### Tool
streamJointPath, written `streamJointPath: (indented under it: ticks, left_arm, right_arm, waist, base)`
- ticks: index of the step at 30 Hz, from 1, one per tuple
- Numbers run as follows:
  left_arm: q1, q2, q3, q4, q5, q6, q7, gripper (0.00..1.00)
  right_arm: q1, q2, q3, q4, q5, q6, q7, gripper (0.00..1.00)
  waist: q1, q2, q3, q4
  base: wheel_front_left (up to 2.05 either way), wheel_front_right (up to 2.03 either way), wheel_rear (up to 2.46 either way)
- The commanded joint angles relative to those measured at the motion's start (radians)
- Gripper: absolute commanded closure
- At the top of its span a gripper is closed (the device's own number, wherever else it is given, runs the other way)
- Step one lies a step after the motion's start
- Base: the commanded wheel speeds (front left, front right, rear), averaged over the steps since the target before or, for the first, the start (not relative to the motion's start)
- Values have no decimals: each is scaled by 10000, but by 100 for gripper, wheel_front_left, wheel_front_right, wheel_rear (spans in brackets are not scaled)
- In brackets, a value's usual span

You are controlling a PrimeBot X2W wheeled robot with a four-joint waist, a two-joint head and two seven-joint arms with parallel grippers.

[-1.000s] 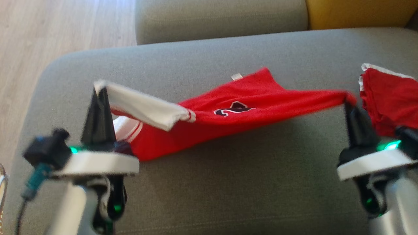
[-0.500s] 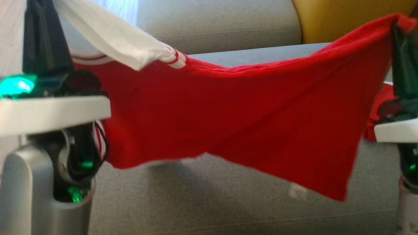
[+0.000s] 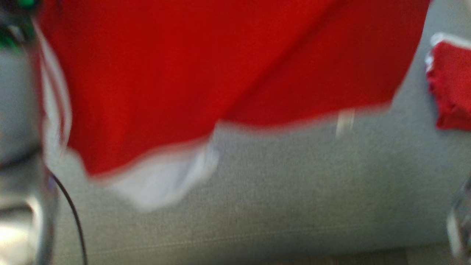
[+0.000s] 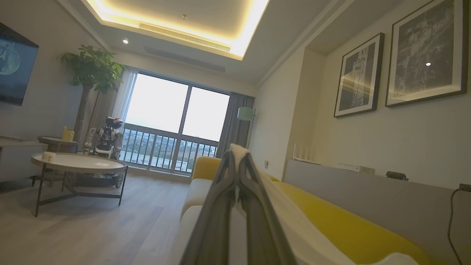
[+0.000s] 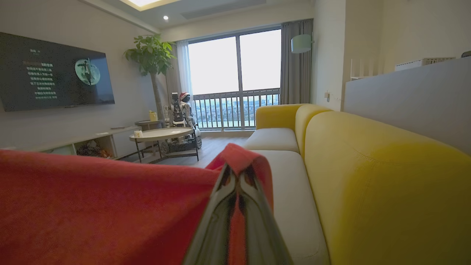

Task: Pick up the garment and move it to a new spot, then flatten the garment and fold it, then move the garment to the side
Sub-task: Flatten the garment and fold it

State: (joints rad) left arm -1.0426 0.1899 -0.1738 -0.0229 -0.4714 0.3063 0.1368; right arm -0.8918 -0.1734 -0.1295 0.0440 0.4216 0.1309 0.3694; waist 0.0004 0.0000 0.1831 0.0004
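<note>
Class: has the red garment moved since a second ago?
Yes. The red garment has lifted up off the grey seat, while the other red cloth stays put.

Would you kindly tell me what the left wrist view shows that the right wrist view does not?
Left wrist view: the left claw shut on the white sleeve, plus two framed pictures on the wall. Right wrist view: the right claw shut on the red garment, which spreads to its left. Both: the yellow sofa back, round table, potted plant and balcony window.
</note>
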Motion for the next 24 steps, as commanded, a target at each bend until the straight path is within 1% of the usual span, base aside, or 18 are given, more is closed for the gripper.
streamJointPath:
  ticks: [1, 2, 4, 5, 8, 11, 13, 15, 20, 22, 24]
  left_arm:
    - [-881, 573, 155, 179, 323, -175, -62, 100]
    - [-2360, 621, -51, 1179, 650, -390, -262, 100]
    - [-3849, 506, -204, 2224, 947, -498, -665, 100]
    - [-4505, 422, -248, 2766, 1086, -524, -995, 100]
    - [-6185, 113, -204, 4141, 1263, -544, -2055, 100]
    - [-7256, -97, -330, 5248, 1442, -723, -3034, 100]
    - [-7570, -297, -419, 5897, 1432, -866, -3384, 100]
    - [-7600, -458, -492, 6419, 1405, -1007, -3613, 100]
    - [-6758, -630, -952, 7193, 1594, -1419, -3888, 100]
    - [-6096, -631, -1139, 7280, 1705, -1536, -3938, 100]
    - [-5282, -519, -1529, 7228, 2047, -1698, -3968, 100]
  right_arm:
    - [-956, -127, 247, 100, -4, -2, -56, 100]
    - [-2507, -551, 789, 1188, -144, -2, -423, 100]
    - [-4056, -938, 1133, 2314, -456, -2, -1149, 100]
    - [-4742, -1022, 1255, 2892, -549, -2, -1608, 100]
    - [-6490, -1008, 1312, 4422, -637, -2, -3032, 100]
    - [-7568, -1171, 1677, 5401, -768, -2, -4523, 100]
    - [-7864, -1352, 2128, 5981, -793, -2, -5308, 100]
    - [-7859, -1424, 2573, 6614, -423, -2, -5619, 100]
    - [-7050, -1749, 3552, 7951, 791, -2, -5603, 100]
    - [-6508, -1814, 3748, 8406, 1386, -2, -5474, 100]
    - [-5904, -1822, 3800, 8738, 2097, -2, -5348, 100]
  waist:
    - [-4, 0, 1701, -154]
    - [-4, 0, 2537, -198]
    - [-4, 0, 3233, -119]
    - [-4, 0, 3441, -63]
    - [-4, 0, 3911, 54]
    - [-4, 0, 4171, 221]
    - [-4, 0, 4285, 359]
    - [-4, 0, 4354, 475]
    - [-4, 0, 4434, 727]
    - [-4, 0, 4363, 828]
    - [-4, 0, 4224, 954]
  base:
    - [0, 0, 0]
    - [0, 0, 0]
    - [0, 0, 0]
    - [0, 0, 0]
    - [0, 0, 0]
    - [0, 0, 0]
    - [0, 0, 0]
    - [0, 0, 0]
    - [0, 0, 0]
    - [0, 0, 0]
    - [0, 0, 0]
